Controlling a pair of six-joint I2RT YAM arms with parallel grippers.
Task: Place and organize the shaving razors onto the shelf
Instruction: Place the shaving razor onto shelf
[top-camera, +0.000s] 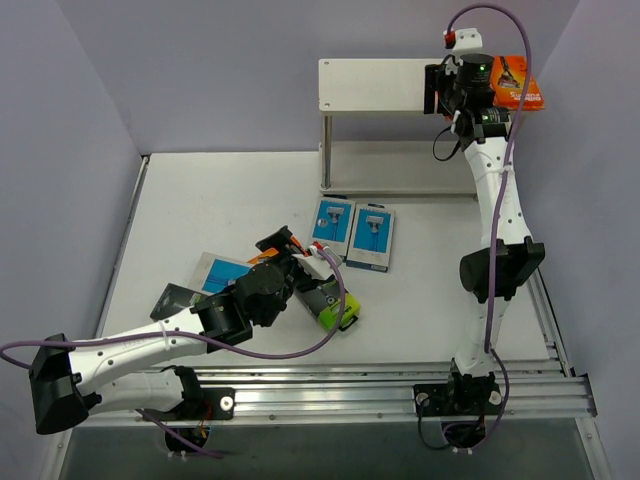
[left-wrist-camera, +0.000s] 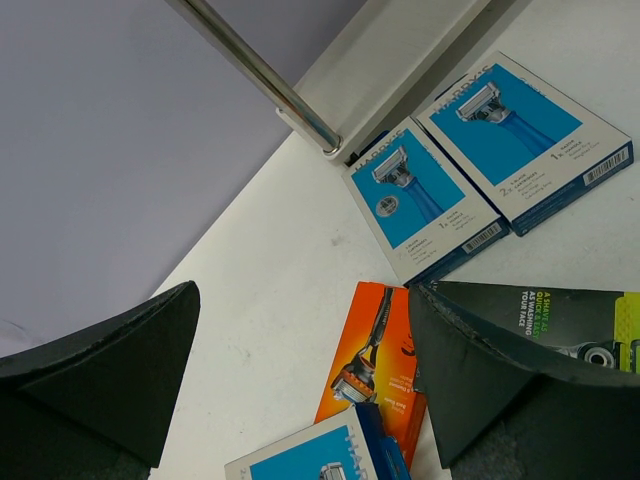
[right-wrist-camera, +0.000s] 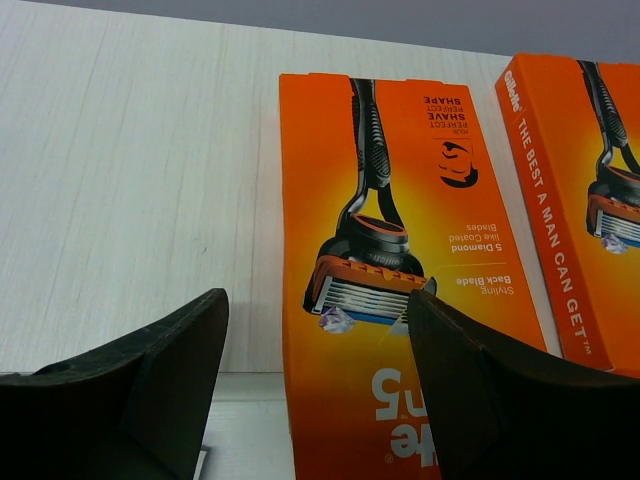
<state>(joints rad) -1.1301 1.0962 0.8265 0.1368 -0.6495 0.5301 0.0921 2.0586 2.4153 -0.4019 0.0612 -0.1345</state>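
Left gripper (left-wrist-camera: 302, 300), spread and empty, hangs over an orange pack (left-wrist-camera: 375, 370) lying at 5 o'clock, long axis 1-to-7. Right gripper (right-wrist-camera: 315, 300), also spread, hovers over two orange packs (right-wrist-camera: 400, 200) on the shelf (right-wrist-camera: 120, 150).

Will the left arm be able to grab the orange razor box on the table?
Probably yes: the open left gripper hangs high above the orange razor pack, though a blue pack overlaps one end.
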